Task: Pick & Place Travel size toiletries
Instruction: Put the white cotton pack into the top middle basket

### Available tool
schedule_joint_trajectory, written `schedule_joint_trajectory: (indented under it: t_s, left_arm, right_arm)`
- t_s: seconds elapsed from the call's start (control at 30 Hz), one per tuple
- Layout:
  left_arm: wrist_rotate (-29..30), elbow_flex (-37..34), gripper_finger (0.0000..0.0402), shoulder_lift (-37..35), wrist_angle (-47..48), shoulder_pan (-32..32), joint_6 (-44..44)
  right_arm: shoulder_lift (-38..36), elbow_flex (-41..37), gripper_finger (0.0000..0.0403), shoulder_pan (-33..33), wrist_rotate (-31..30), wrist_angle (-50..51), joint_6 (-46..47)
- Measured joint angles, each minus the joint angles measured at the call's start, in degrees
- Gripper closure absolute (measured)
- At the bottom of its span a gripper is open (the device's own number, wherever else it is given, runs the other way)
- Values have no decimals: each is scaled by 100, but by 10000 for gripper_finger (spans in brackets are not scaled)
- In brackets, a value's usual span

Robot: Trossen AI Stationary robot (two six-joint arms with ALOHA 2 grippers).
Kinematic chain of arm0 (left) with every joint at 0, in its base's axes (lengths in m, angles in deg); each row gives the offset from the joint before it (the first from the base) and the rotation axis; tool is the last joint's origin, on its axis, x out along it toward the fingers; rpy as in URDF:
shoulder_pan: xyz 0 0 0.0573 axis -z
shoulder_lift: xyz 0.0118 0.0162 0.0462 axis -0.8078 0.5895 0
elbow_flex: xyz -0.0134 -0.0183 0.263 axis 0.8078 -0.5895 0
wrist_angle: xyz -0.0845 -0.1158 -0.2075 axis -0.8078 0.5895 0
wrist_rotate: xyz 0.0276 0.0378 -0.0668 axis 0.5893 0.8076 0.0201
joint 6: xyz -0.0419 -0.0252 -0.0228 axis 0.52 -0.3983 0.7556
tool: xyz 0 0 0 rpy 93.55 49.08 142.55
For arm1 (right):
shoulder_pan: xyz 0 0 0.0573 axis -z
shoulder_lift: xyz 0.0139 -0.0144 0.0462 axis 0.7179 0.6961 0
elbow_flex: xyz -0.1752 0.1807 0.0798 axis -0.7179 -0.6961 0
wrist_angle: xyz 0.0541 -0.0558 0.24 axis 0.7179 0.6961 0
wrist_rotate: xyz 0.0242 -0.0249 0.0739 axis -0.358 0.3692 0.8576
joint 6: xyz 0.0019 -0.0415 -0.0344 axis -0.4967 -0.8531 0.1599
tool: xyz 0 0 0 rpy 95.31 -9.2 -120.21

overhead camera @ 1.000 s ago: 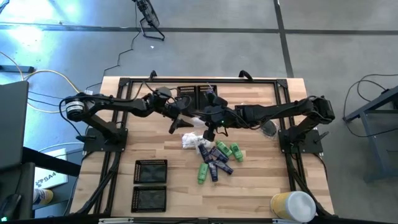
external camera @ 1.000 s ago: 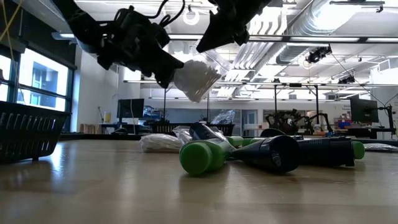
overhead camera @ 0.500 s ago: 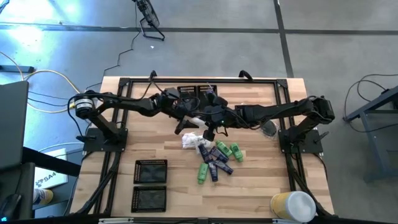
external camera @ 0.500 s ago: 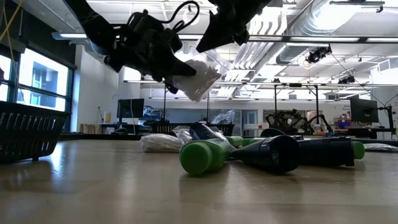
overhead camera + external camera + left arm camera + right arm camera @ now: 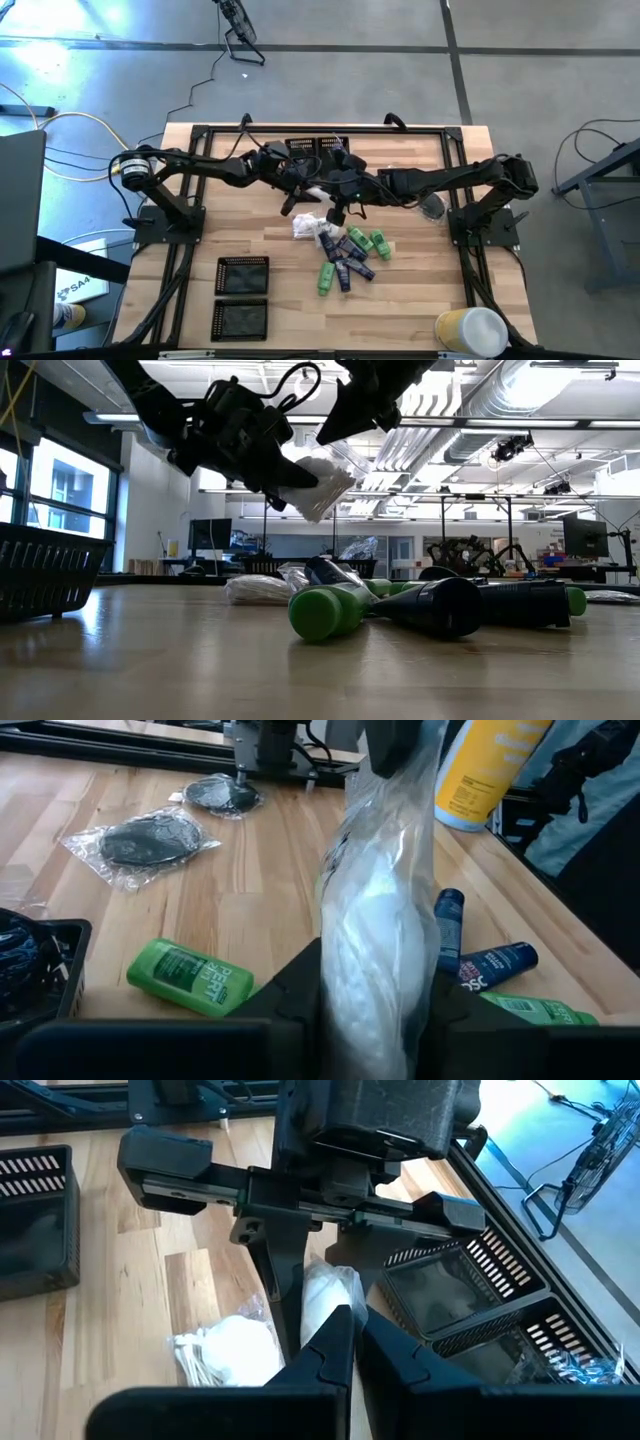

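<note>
While both arms meet above the middle of the wooden table (image 5: 420,275), one clear crinkly packet of white fluff (image 5: 318,482) hangs in the air between them. The left gripper (image 5: 283,472) is clamped on its lower part, fingers (image 5: 290,990) pressed to either side, and the right gripper (image 5: 352,1342) pinches its top edge with fingers closed together.

Below on the table lies a heap of toiletries: three bright green tubes (image 5: 325,279) and about four dark navy tubes (image 5: 350,262), though they overlap, so the navy count is uncertain. One more white packet (image 5: 304,227) sits just beside the heap. Two dark round pieces in clear bags (image 5: 143,841) lie apart. Two black mesh trays (image 5: 243,274) sit at the near left, two more (image 5: 314,149) at the far edge, partly hidden by the arms. A yellow canister (image 5: 468,330) is cut off by the frame's edge.
</note>
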Motion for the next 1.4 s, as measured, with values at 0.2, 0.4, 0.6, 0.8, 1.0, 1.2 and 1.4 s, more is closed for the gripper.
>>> schedule_joint_trajectory:
  t_s: [0.2, 0.4, 0.6, 0.8, 1.0, 1.2, 1.4]
  left_arm:
    - [0, 0, 344, 0, 0, 0, 0]
    - [-2, 0, 346, 0, 26, -2, 0]
    - [0, 0, 346, 0, 33, -7, 0]
    - [72, 4, 346, -97, 13, -258, 4]
    - [761, 7, 346, -421, 67, -817, 730]
    - [2526, 9, 346, -557, 468, -1143, 1399]
    - [3643, 9, 346, -557, 1051, -1063, 2020]
  right_arm:
    - [0, 0, 399, -2, 0, -41, -44]
    - [-56, 0, 367, -6, 50, -191, -308]
    - [-418, 0, 260, -17, 27, -238, -288]
    - [-1060, 4, 179, -17, 2, -121, -9]
    - [-1409, 4, 170, -17, 2, 340, 0]
    - [-1443, 4, 182, 48, 5, 561, -44]
    - [-1418, 4, 193, 191, 1, 656, -118]
